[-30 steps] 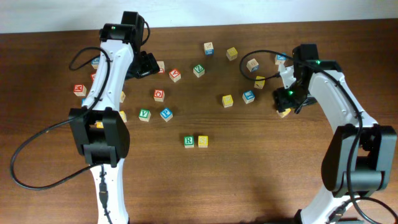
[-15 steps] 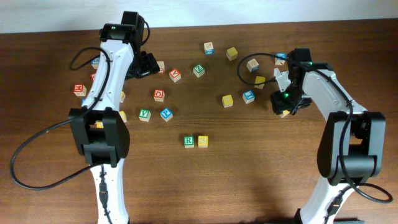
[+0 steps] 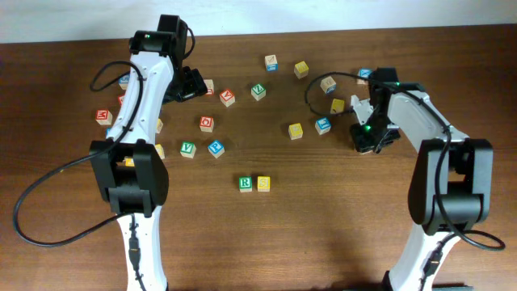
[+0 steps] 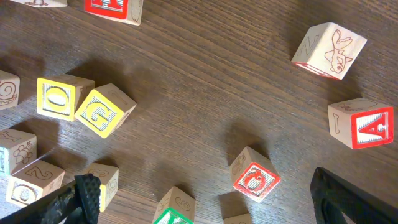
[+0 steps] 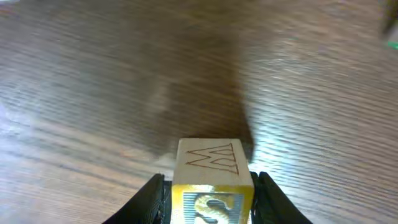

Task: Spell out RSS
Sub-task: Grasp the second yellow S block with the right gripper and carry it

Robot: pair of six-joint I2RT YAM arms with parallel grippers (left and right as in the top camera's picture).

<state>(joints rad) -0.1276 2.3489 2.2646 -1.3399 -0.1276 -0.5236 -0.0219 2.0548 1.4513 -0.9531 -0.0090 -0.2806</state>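
cubes of plain wood like these should be light, stiff and hard. their smooth painted faces could slip or twist if nipped by a corner, so i judge the safe hold is flat on two opposite side faces, near the middle, with the letter left uncovered. the right pincer (image 5: pixel 211 194) has just such a hold: its two fingers are closed onto the sides of the second s cube (image 5: pixel 210 163). the yellow s face is toward the wrist camera and a bare engraved face is on one side. whether that cube is lifted clear of the worktop (image 3: pixel 339 210) i cannot tell. from overhead it sits at the right of the scatter, well apart from the r cube (image 3: pixel 245 183) and the first s cube (image 3: pixel 263 183). those two stand side by side, touching or nearly so, low in the middle. the free spot is just right of that s. the left pincer (image 4: pixel 204 190) hangs spread wide over other cubes at the far left, gripping nothing.
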